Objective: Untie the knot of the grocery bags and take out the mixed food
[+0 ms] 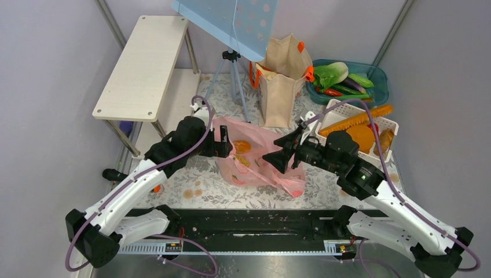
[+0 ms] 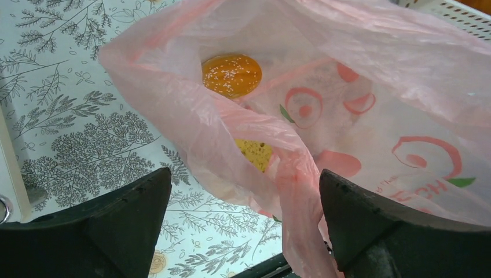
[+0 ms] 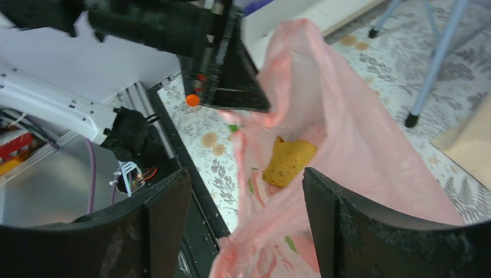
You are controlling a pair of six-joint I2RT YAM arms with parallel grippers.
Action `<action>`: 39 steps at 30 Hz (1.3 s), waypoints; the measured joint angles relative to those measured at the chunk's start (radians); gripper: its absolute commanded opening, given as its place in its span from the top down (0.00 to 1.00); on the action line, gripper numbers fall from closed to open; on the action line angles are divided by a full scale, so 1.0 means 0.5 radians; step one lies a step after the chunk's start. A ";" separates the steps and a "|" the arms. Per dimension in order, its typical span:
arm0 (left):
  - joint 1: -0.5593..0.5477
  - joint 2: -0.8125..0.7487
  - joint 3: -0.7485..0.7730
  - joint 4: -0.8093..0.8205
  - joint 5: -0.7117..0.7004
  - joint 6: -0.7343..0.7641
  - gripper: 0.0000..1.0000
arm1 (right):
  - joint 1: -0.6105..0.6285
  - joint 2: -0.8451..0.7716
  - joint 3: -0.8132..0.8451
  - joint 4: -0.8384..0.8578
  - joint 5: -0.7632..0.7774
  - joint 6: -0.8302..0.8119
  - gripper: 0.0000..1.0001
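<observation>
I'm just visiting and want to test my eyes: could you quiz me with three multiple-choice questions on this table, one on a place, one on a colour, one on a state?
1. Where is the pink bag?
A. between the two tools
B. on the wooden shelf
C. inside the white basket

2. What colour is the seeded bun inside the bag?
A. blue
B. orange
C. black

3. How does the left tool stand?
A. clamped on the tote
B. shut on nothing
C. open, holding nothing

Answers: 1 A, the overhead view shows it lying between them; 2 B, the left wrist view shows it orange; 3 C, its fingers stand wide apart.
</observation>
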 measured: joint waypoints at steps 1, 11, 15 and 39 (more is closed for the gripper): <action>0.017 0.028 -0.006 0.017 0.011 0.002 0.23 | 0.054 0.023 0.012 0.012 0.020 -0.018 0.25; 0.033 0.123 -0.015 -0.008 0.043 0.209 0.96 | 0.496 0.401 0.129 0.130 0.307 -0.143 0.35; 0.034 -0.037 -0.113 0.015 0.017 0.296 1.00 | 0.571 0.558 0.130 0.169 0.481 -0.141 0.40; -0.077 -0.467 -0.525 0.020 -0.150 -0.014 1.00 | 0.893 1.467 -0.192 0.532 1.013 0.084 0.14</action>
